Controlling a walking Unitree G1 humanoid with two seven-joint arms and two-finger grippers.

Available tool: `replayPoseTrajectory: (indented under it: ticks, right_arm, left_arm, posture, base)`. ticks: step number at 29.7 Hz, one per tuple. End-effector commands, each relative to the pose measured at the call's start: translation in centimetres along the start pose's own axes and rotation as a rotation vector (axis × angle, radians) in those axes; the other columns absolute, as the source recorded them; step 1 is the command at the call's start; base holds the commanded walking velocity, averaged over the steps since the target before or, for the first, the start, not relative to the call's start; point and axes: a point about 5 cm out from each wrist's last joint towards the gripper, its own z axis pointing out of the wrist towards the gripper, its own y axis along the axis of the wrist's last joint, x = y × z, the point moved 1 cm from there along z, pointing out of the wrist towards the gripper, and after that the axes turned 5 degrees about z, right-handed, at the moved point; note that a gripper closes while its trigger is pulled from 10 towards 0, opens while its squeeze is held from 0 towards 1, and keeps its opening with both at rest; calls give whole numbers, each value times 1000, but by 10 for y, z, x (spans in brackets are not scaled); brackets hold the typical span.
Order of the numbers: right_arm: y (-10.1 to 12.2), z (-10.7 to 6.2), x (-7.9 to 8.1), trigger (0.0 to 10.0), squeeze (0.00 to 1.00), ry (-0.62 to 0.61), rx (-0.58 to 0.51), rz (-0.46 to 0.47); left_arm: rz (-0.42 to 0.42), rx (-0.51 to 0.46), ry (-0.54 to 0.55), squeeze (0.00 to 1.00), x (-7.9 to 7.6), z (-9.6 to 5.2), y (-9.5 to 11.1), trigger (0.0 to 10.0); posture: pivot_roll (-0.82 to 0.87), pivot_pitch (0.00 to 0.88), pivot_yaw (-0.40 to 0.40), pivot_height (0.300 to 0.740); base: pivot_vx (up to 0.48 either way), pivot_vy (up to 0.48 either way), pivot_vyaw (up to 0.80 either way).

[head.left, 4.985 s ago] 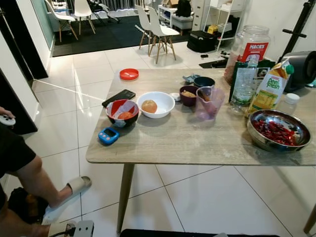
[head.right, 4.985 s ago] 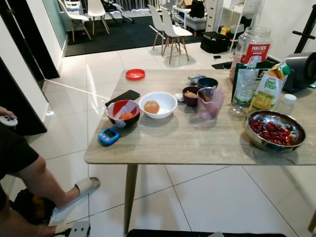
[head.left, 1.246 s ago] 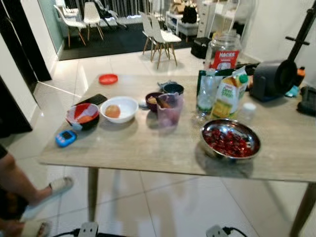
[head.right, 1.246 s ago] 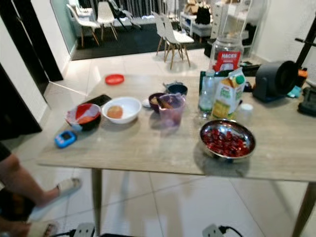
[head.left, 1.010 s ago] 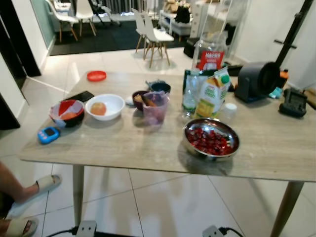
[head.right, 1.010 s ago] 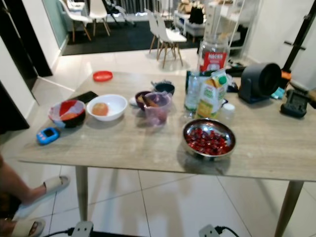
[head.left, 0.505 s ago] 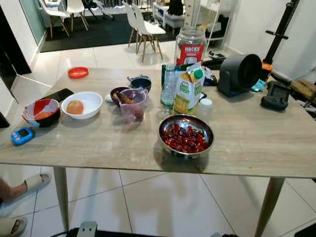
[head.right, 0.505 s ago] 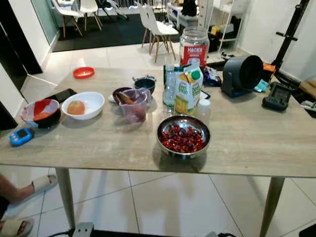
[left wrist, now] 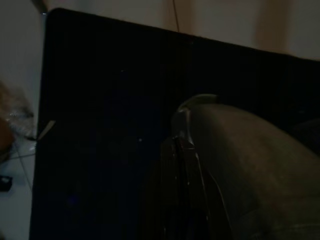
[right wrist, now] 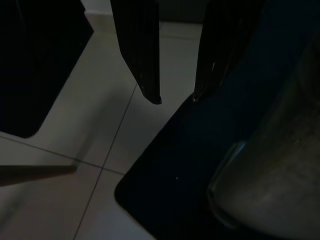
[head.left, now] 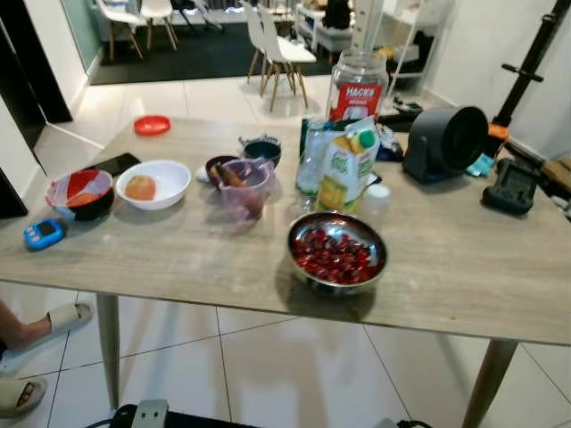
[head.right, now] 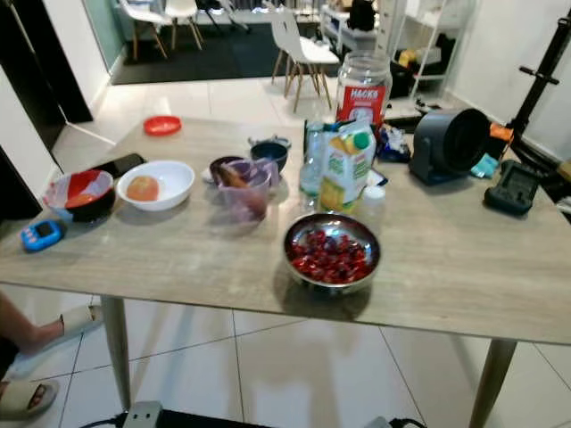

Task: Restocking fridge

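On the move, your right gripper (right wrist: 175, 97) gapes empty; left's fingers can't be told; juice carton (head.left: 346, 166) stands upright behind steel bowl (head.left: 337, 252).

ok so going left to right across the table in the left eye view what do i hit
blue timer → red bowl → white bowl → purple measuring cup → steel bowl of red fruit → grey round fan → black device

Red berries (head.left: 337, 255) in silver bowl (head.left: 304, 275), pale wood-grain table (head.left: 464, 267)
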Motion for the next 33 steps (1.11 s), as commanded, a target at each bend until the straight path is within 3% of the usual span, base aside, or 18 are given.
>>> replayPoseTrajectory:
  ticks: [1, 19, 20, 33]
  right_arm:
    - [-1, 0, 6, 10000, 0, 20, 3, 10]
    - [2, 0, -1, 10000, 0, -32, -4, 4]
    - [2, 0, -1, 10000, 1000, -33, -6, 3]
    - [-1, 0, -3, 10000, 1000, -44, -9, 26]
  left_arm:
    - [-28, 47, 25, 0, 7, -4, -15, 10000]
    - [-152, 36, 231, 0, 45, -13, -23, 10000]
    - [-159, 36, 228, 1000, 45, -14, -23, 10000]
    - [-173, 25, 235, 1000, 45, -13, -22, 10000]
  posture:
    - [27, 0, 7, 740]
    - [39, 0, 9, 740]
    - [39, 0, 9, 740]
    - [38, 0, 13, 740]
  base:
    - [0, 0, 0]
    - [0, 0, 0]
    - [0, 0, 0]
    - [0, 0, 0]
